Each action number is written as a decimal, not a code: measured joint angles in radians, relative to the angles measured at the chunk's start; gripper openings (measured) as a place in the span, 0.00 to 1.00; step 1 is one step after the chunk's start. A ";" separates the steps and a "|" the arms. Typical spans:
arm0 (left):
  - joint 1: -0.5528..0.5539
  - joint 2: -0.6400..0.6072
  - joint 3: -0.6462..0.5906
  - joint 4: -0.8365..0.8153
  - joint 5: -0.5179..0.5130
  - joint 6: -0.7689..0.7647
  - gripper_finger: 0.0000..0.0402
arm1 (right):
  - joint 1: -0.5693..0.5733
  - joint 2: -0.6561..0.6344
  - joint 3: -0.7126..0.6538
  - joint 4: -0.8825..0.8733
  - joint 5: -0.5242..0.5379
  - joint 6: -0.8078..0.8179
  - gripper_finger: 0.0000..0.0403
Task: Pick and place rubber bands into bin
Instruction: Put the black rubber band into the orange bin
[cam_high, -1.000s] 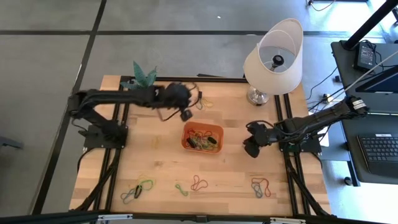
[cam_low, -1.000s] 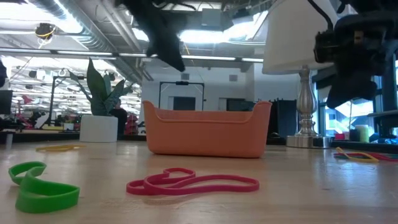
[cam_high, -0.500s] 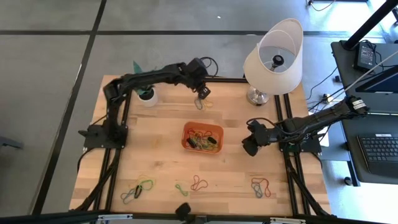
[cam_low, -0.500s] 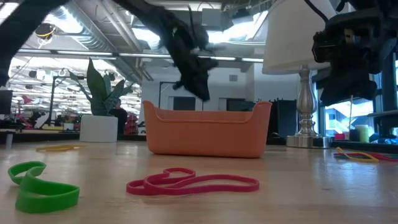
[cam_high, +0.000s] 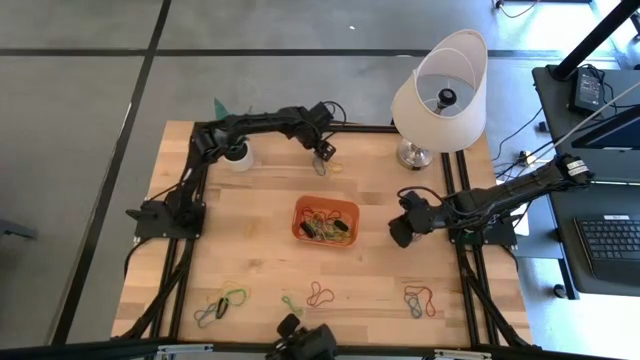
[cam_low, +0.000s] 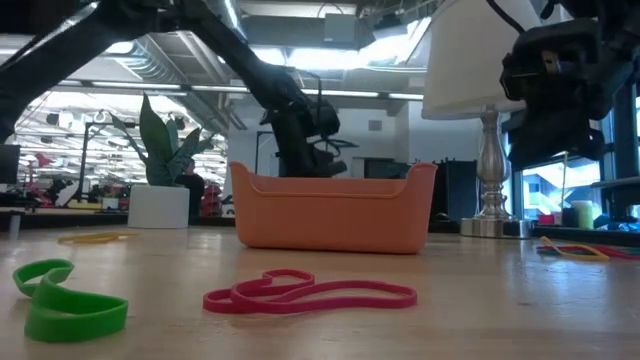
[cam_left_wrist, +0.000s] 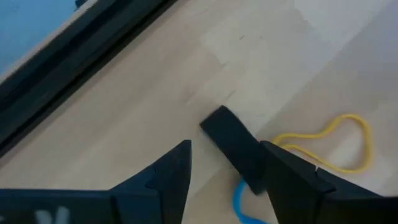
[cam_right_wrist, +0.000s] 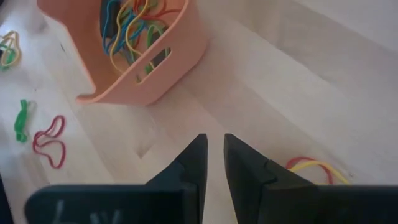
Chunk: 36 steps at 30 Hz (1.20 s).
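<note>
The orange bin (cam_high: 326, 220) sits mid-table with several rubber bands (cam_right_wrist: 132, 28) in it. More bands lie loose on the wood: green (cam_high: 222, 305), red (cam_high: 318, 293) and a red-blue bunch (cam_high: 420, 300) near the front edge. My left gripper (cam_high: 322, 158) is at the far edge, behind the bin, pointing steeply down. Its open fingers (cam_left_wrist: 225, 152) stand on either side of a black band (cam_left_wrist: 229, 144). A blue band (cam_left_wrist: 241, 200) and a yellow one (cam_left_wrist: 329, 143) lie beside that. My right gripper (cam_right_wrist: 214, 155) hangs right of the bin with a narrow gap and nothing in it.
A white lamp (cam_high: 440, 85) stands at the far right and a potted plant (cam_high: 236, 152) at the far left. The left arm stretches along the far edge. In the low view a green band (cam_low: 65, 305) and a red band (cam_low: 310, 293) lie near the front.
My left gripper has swung from just above the bin's far left corner toward the table's far edge. It has come down behind the bin to the bands lying there. The bin and the loose bands have not moved.
</note>
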 joint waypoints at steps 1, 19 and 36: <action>0.000 0.007 0.000 0.006 0.001 0.000 0.46 | 0.000 0.000 0.000 0.000 0.012 0.000 0.14; -0.005 0.046 0.001 0.002 0.034 -0.052 0.27 | 0.000 0.000 0.000 -0.001 0.033 -0.001 0.14; 0.017 -0.026 -0.001 -0.073 0.033 0.046 0.00 | 0.000 0.001 0.000 -0.002 0.032 -0.003 0.14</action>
